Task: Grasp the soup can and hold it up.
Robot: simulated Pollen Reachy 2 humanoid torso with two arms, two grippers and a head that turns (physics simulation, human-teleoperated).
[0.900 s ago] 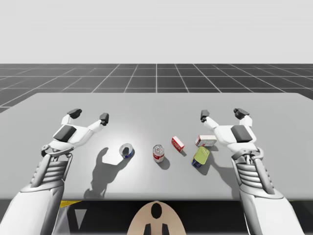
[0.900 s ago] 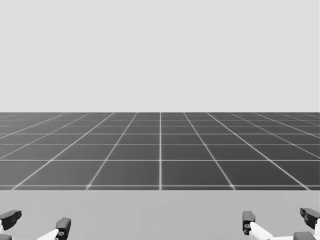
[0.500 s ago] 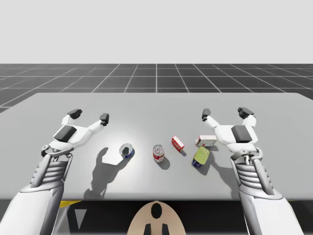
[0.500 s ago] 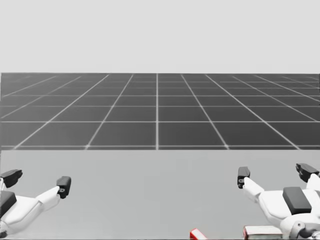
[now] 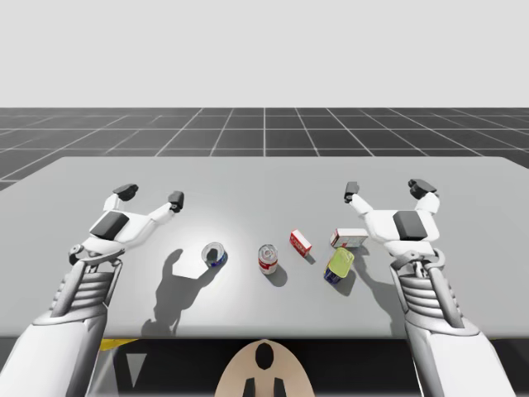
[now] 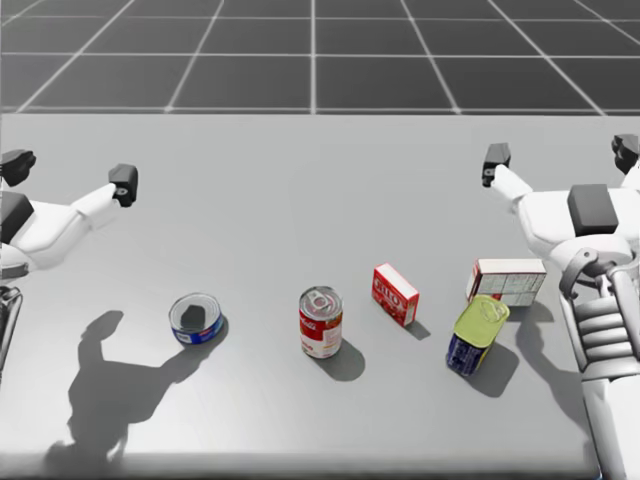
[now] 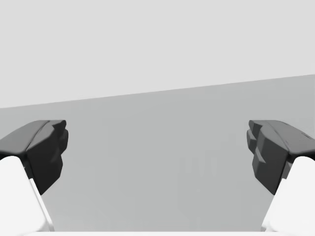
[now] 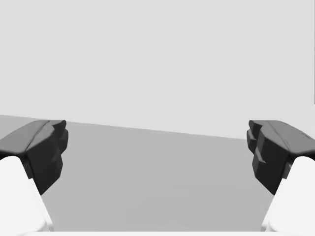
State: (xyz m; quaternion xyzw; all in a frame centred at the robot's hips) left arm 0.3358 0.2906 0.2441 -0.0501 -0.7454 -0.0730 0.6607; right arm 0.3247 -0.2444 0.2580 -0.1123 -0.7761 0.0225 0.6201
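Both pincers spread wide and empty above the grey desk [image 5: 264,182]; soup can standing free.
My left pincer [image 5: 150,194] and right pincer [image 5: 385,190] hover with fingers far apart, holding and touching nothing; each wrist view has bare desk ahead between the dark fingertips. In the head view the outer finger of each pincer is partly cut off at the edge. The red-and-white cylindrical metal soup can [image 6: 321,322] stands upright near the desk's middle, silver lid up, between a low blue round tin [image 6: 195,318] and a small red box [image 6: 395,294], apart from both.
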